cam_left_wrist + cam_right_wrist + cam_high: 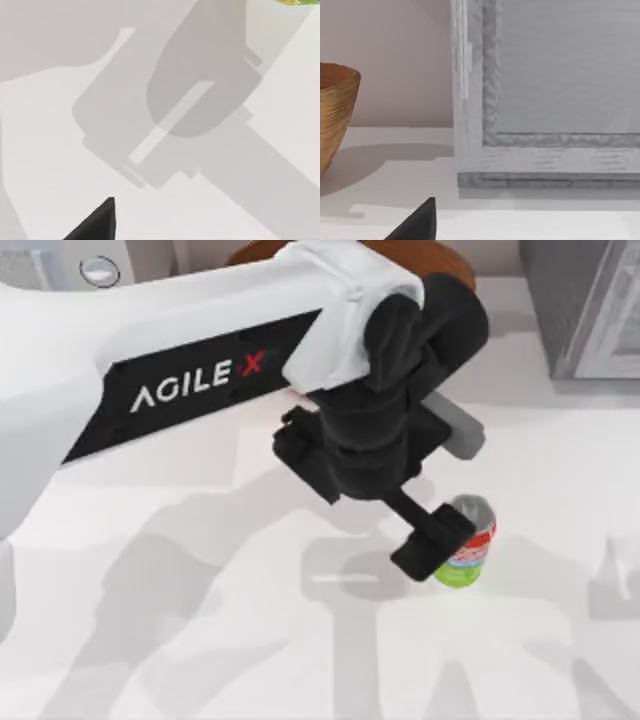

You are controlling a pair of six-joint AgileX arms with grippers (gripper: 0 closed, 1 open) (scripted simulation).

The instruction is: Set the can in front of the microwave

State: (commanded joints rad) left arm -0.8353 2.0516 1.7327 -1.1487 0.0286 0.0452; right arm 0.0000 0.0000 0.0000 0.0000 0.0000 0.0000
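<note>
While the left arm reaches in from the top view's left across the desk [200, 640], its black left gripper [440, 540] sits right against the can [468, 552], one dark finger [432, 545] lying along the can's left flank; the gripper is not clenched on the can but merely beside it. That can stands upright on the desk, its long axis vertical, silver top facing up, red band with white script above the lime-green lower part. It is right of the desk's middle in the top view, well apart from the microwave [50, 270], whose light corner and one round silver knob [99, 272] sit at the far left. A brown woven basket [420, 260] peeks out behind the arm at the far edge, and a darker grey box appliance [590, 310] with a white-framed door stands at the far right. From the right wrist view, that appliance [545, 100] is close ahead, the basket [335, 115] beside it; the right gripper's state cannot be told.
</note>
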